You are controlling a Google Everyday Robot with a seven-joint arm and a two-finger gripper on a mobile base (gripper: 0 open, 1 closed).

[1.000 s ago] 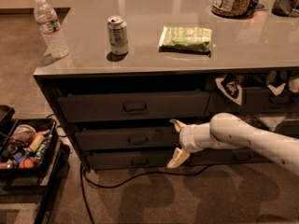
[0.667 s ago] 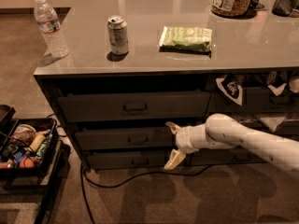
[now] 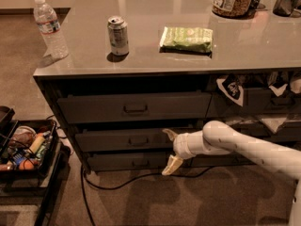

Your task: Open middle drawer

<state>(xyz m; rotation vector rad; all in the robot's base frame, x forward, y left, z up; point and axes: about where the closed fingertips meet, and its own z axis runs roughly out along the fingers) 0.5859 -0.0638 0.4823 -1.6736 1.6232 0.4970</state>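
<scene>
Over the last second I've nudged the gripper [image 3: 170, 150] a little leftward along the cabinet front, toward the middle drawer [image 3: 108, 140]. That drawer looks shut, between the taller drawer [image 3: 94, 109] above and the slim drawer [image 3: 113, 163] below, under the tabletop [image 3: 263, 51]. Its pull [image 3: 138, 141] lies left of the fingers [image 3: 168, 134], untouched, so I judge the approach unfinished. The gripper is spread wide and holds nothing. The arm [image 3: 254, 152] reaches in from the lower right, forearm nearly level, wrist turned toward the drawer fronts.
</scene>
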